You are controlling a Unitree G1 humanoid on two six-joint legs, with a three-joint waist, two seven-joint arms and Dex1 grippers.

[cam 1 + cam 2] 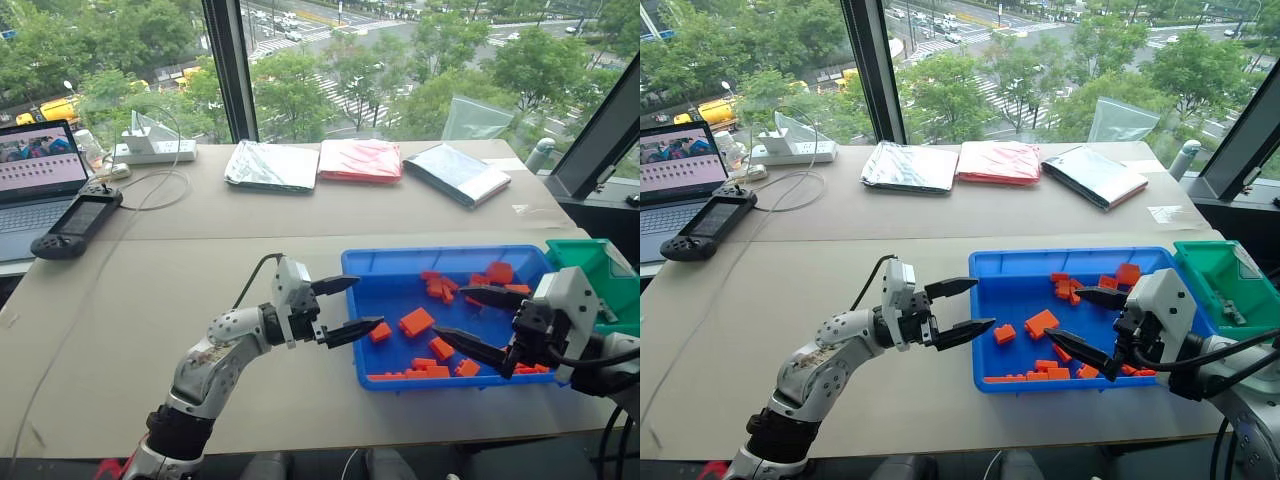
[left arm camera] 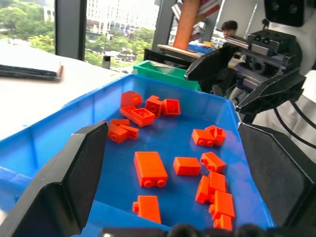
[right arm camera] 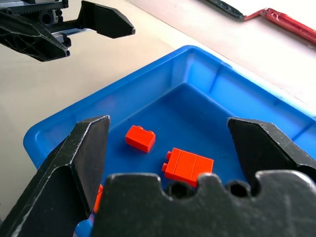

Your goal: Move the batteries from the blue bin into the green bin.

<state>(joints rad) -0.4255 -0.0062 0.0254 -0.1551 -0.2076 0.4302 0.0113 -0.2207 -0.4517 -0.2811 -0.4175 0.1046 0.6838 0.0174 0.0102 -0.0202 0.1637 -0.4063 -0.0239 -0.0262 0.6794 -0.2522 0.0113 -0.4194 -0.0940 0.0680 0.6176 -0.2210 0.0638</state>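
The blue bin (image 1: 375,262) sits at the table's front right, with several orange blocks (image 1: 416,321) scattered in it. I see no batteries among them. The green bin (image 1: 1200,258) stands against its right end, and a small grey piece (image 1: 1231,311) that may be a battery lies on its floor. My left gripper (image 1: 366,304) is open at the blue bin's left wall, its fingers pointing in over the rim. My right gripper (image 1: 450,313) is open above the blue bin's right half, facing the left one. Neither holds anything.
At the far left are a laptop (image 1: 35,175), a black handheld console (image 1: 78,222) and a power strip (image 1: 155,150) with cables. Three flat bags, silver (image 1: 272,165), red (image 1: 360,160) and dark (image 1: 458,172), lie along the table's back edge by the window.
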